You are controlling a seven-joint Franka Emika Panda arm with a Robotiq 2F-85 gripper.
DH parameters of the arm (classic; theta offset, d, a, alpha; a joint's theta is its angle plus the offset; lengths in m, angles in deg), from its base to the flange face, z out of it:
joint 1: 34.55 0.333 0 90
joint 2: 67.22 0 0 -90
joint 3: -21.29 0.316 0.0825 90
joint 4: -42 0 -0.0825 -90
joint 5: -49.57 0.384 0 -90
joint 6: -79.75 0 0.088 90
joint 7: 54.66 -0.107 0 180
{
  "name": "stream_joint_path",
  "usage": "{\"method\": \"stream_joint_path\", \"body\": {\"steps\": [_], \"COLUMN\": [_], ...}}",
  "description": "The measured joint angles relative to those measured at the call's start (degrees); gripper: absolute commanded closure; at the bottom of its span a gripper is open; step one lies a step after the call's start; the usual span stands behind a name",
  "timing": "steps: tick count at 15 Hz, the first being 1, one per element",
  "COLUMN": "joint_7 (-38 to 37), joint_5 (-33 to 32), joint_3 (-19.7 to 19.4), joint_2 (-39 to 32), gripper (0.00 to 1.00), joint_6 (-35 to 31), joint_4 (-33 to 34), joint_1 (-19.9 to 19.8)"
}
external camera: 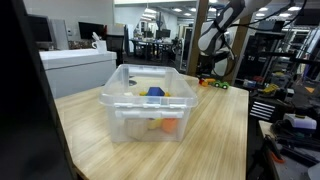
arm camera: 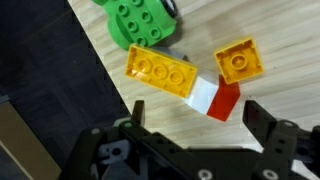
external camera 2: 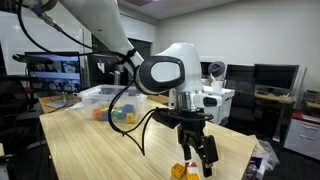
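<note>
Now fingers [arm camera: 262, 120] apart, empty, hovering over red-white block [arm camera: 215, 98]; yellow brick [arm camera: 160, 73], orange brick [arm camera: 238, 61] just beyond; nothing gripped yet, all on table [arm camera: 275, 25].

The yellow brick [arm camera: 160, 75], orange brick [arm camera: 238, 62] and green brick [arm camera: 138, 20] look glossy plastic, the counter [arm camera: 285, 25] matt grained wood.

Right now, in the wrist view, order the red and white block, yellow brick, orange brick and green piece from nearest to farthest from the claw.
1. Red and white block, just ahead of the open claw.
2. Yellow brick, picture left, and orange brick, picture right: too close to call.
3. Green piece, top edge, farthest.
</note>
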Motion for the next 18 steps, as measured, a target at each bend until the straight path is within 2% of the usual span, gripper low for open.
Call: {"method": "stream_joint_path", "body": {"steps": [10,11,12,18], "joint_7": [0.0,0.0,0.0,0.0], "joint_5": [0.0,0.0,0.0,0.0], "joint_3": [1.1,1.1,1.1,1.1], "joint_2": [-1.5,-1.5,-1.6,-1.7], "gripper": [0.0,0.25,0.26,0.72], "joint_6": [0.0,0.0,0.0,0.0], "joint_4": [-0.2,-0.2,-0.2,0.0], "joint_1": [-0.2,-0.2,-0.3,-0.5]}}
